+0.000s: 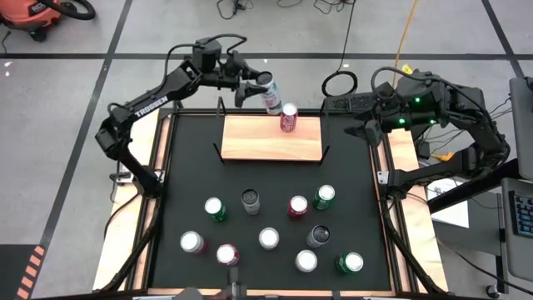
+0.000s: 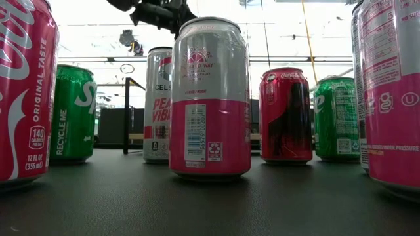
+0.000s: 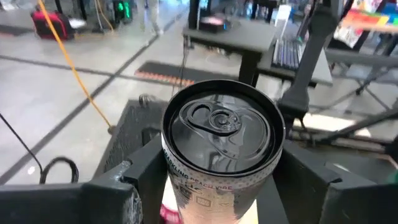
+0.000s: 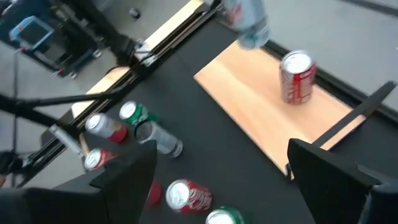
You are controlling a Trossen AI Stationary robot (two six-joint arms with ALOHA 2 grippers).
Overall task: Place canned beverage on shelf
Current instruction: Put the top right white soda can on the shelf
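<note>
A grey concrete floor (image 1: 67,92), crossed by dark seam lines, is seen around the table. An orange cable (image 1: 405,33) and a coiled black cable (image 1: 340,83) are laid on it. Dark desks (image 3: 230,43) are seen beyond, and the room behind is brightly lit.

You have a silver can (image 1: 271,97) with a dark lid, tilted, above the far edge of the light-brown wooden shelf (image 1: 258,142). On that shelf's far edge, toward its right end, a red can (image 1: 289,118) stands upright.
</note>
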